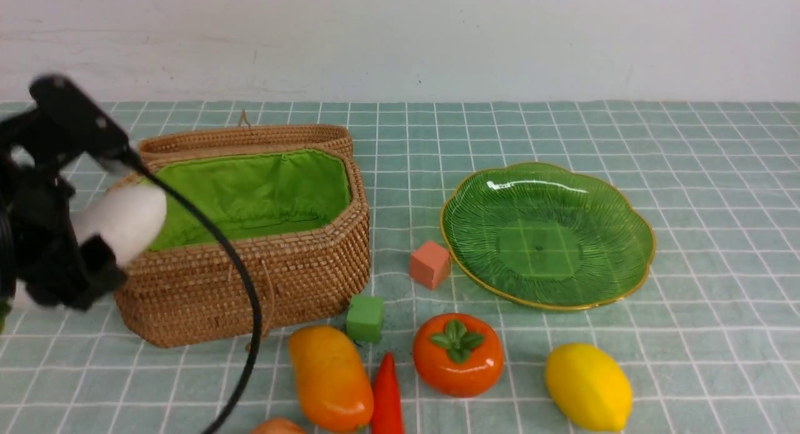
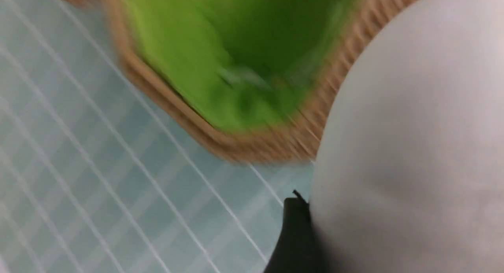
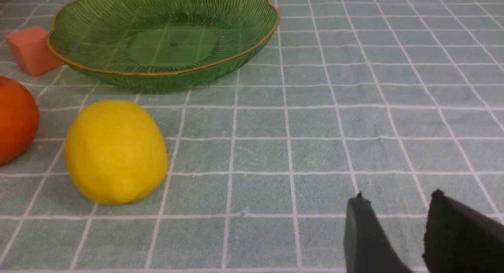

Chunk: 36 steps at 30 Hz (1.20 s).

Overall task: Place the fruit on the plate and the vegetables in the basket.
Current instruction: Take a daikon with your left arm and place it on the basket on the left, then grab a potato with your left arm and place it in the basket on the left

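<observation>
Radish squeezed tight in my left fingers [image 1: 103, 212], basket [image 1: 300, 265] just ahead.
It looks smooth, light and slippery, so I grip its fat middle. My right fingers [image 3: 397, 204] are a little open, empty.

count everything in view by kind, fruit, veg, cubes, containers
Fruit: 3 (mango, persimmon, lemon)
Vegetables: 3 (white radish, red chili pepper, onion-like bulb, partly cut off by the frame edge)
Cubes: 2 (salmon-pink cube, green cube)
Containers: 2 (wicker basket, green glass plate)
Total: 10
</observation>
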Each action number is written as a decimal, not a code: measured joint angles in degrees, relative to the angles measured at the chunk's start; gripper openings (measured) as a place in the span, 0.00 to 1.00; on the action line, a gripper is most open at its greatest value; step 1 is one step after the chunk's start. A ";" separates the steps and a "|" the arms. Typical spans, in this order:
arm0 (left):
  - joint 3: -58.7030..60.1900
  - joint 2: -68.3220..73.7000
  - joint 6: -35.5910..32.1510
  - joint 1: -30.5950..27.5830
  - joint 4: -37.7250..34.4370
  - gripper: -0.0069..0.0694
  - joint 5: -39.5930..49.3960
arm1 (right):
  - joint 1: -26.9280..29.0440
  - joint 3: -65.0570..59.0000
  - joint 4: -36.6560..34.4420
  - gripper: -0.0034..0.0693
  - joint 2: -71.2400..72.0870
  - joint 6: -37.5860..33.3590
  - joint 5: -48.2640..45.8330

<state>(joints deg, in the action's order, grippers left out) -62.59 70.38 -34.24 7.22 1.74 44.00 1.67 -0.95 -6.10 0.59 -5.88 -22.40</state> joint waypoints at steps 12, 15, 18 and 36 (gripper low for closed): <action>-2.03 12.88 -6.61 0.15 -5.56 0.77 -26.61 | 0.00 0.00 0.00 0.38 0.00 0.00 0.00; -2.03 15.96 -6.97 1.33 -5.56 0.77 -28.42 | 0.00 0.00 0.00 0.38 0.00 0.00 0.00; -2.03 17.61 -7.04 2.64 -5.56 0.80 -28.84 | 0.00 0.00 0.00 0.38 0.00 0.00 0.00; -2.03 7.80 0.33 3.52 -13.29 0.87 -0.73 | 0.00 0.00 0.00 0.38 0.00 0.00 0.00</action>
<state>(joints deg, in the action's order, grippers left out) -64.62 78.18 -33.91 10.74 -11.54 43.28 1.67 -0.95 -6.10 0.59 -5.88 -22.40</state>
